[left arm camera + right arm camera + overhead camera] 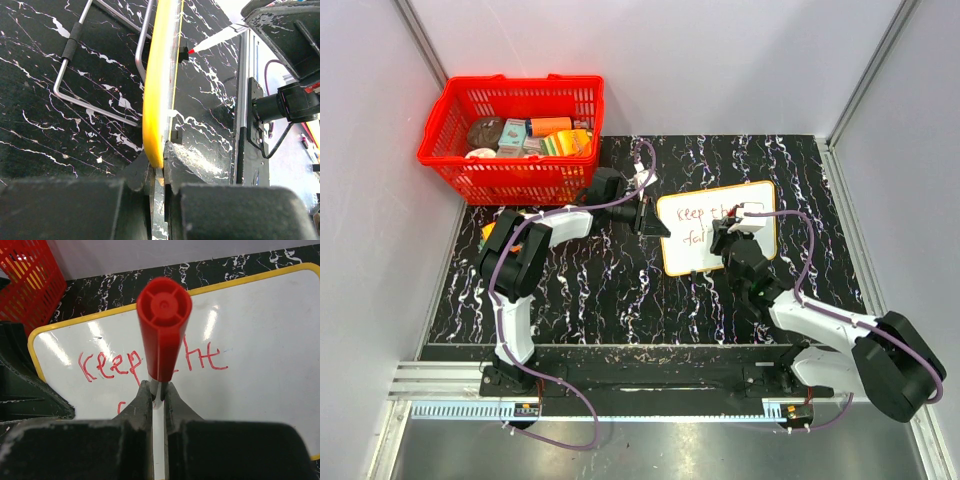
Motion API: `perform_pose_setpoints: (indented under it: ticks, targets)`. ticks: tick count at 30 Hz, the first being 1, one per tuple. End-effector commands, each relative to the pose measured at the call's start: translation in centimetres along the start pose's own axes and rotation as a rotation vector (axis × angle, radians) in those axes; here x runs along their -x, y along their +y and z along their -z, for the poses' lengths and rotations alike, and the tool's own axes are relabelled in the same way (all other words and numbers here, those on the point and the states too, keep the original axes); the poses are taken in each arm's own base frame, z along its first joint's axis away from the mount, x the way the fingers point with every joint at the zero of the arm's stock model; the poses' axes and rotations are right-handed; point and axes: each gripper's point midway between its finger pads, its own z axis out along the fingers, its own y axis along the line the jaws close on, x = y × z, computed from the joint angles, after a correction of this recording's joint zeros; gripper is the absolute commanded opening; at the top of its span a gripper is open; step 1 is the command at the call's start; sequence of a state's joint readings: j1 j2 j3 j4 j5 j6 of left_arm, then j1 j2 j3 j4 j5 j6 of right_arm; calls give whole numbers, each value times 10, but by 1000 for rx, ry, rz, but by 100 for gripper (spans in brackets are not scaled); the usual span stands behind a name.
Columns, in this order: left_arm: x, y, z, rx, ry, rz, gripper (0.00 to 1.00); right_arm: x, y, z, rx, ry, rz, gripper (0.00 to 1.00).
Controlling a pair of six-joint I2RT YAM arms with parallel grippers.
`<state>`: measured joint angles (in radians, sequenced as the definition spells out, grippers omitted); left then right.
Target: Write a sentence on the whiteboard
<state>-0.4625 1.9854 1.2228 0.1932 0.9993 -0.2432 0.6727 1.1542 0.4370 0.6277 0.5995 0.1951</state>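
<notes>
whiteboard (pixel 745 205) propped on wire stand on table (pixel 620 300), right of centre | left pincer (pixel 159 172) clamping its yellow edge, likely steadying it | right pincer (pixel 157 392) gripping red marker (pixel 162 330) roughly level, tip towards board | sentence (pixel 150 362) partly written, "keep the" readable

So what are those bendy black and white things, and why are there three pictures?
They are two robot arms bolted to the near edge of a table. One picture looks down from above; the other two come from small cameras on each arm's wrist. On the black marbled table a whiteboard with a yellow rim is propped up on a wire stand, and a red basket full of small things stands in the far left corner. The left gripper is pinching the whiteboard's edge to keep it steady. The right gripper is shut on a red marker and is writing. So far you can read "keep the" in red, with a second line begun underneath.
</notes>
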Motion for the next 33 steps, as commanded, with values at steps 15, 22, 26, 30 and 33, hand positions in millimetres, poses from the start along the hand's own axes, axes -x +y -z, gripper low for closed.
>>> perform_pose_setpoints:
  ticks: [15,22,26,30,33]
  targets:
    - [-54,30,-10,97,117,1,0,4,10,-14,6,-34,-44,0]
    - [-54,31,-10,97,117,2,0,6,0,-12,-40,-38,-27,0]
    - [-54,31,-10,96,116,1,0,7,-6,-11,-72,-39,-13,0]
    - [-54,31,-10,96,116,1,0,10,-11,-10,-94,-45,-11,0]
    - [-54,31,-10,96,118,2,0,10,-14,-9,-109,-47,-7,0]
